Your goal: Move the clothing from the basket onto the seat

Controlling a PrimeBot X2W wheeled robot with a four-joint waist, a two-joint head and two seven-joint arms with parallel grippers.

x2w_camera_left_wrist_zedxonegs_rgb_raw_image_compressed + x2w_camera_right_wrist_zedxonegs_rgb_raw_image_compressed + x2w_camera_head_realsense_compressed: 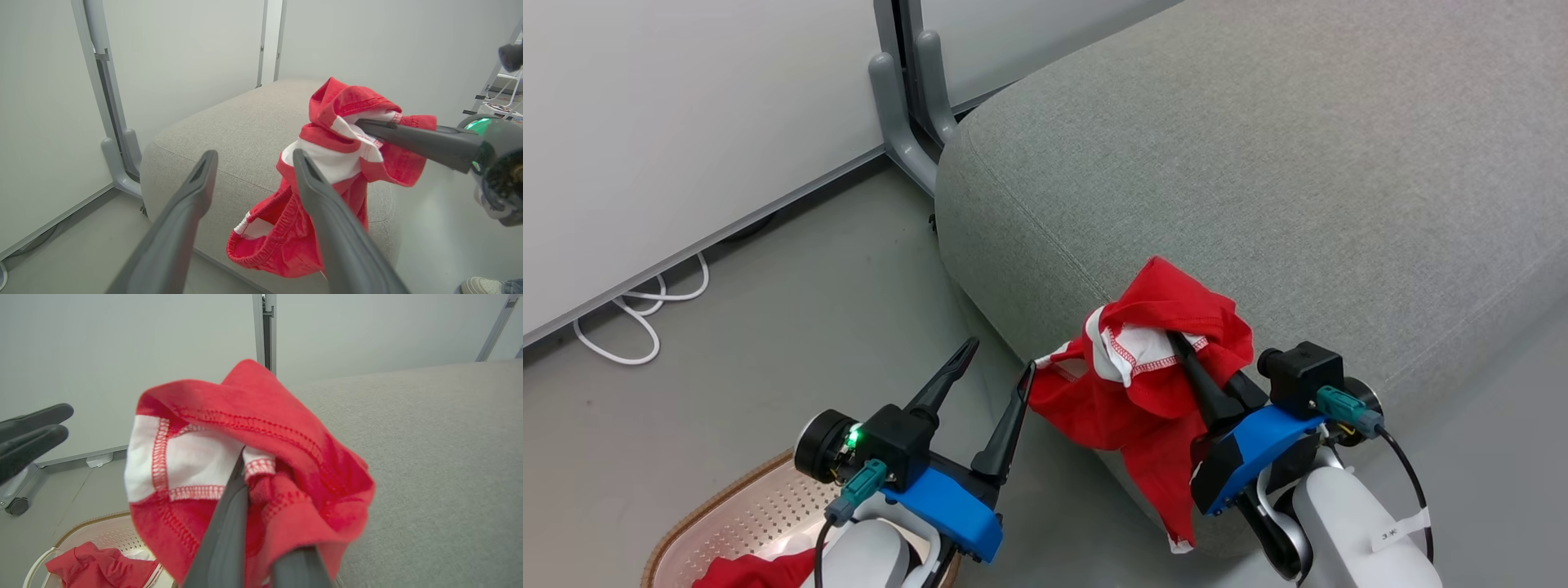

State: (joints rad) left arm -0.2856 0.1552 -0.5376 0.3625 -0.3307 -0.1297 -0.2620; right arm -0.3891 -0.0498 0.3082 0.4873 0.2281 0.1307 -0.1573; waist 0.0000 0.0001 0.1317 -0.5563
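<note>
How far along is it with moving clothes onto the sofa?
Done: no garment lies loose on the seat. In hand: the right gripper is shut on a red garment at the seat's front edge; the left gripper is open, empty. Left: another red garment in the basket.

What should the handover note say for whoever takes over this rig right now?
Right end effector: shut on one red garment, which hangs at the seat's front edge, not yet laid down.
Left end effector: open, empty, beside it.
Basket: on the floor, a second red garment inside.
Done: one garment lifted out.
Left: set it on the seat, release, fetch the other.
</note>
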